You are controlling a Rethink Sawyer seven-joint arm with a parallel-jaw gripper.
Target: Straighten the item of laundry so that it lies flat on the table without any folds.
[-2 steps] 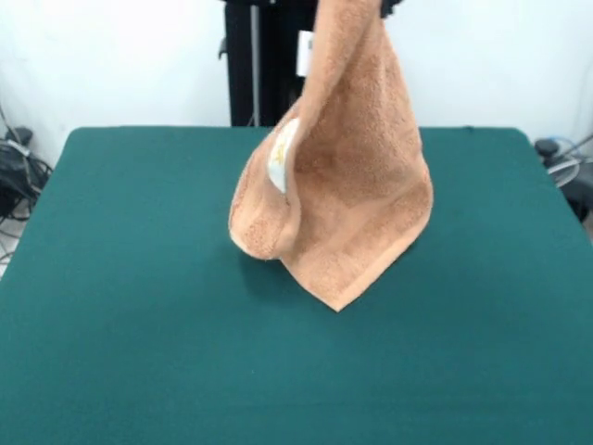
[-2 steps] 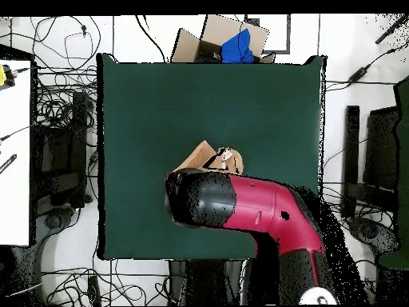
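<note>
Green table (image 1: 139, 324) otherwise bare. Orange towel (image 1: 352, 195) hangs at frame centre, lower corner touching the cloth top. Soft, limp, light; best held by hemmed corners. Gripper hidden; it holds the towel by its top.

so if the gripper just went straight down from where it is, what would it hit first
The gripper itself is out of view. Judging by the arm above, the hanging towel lies directly beneath it, so it would likely bunch into that cloth before reaching the green table.
</note>
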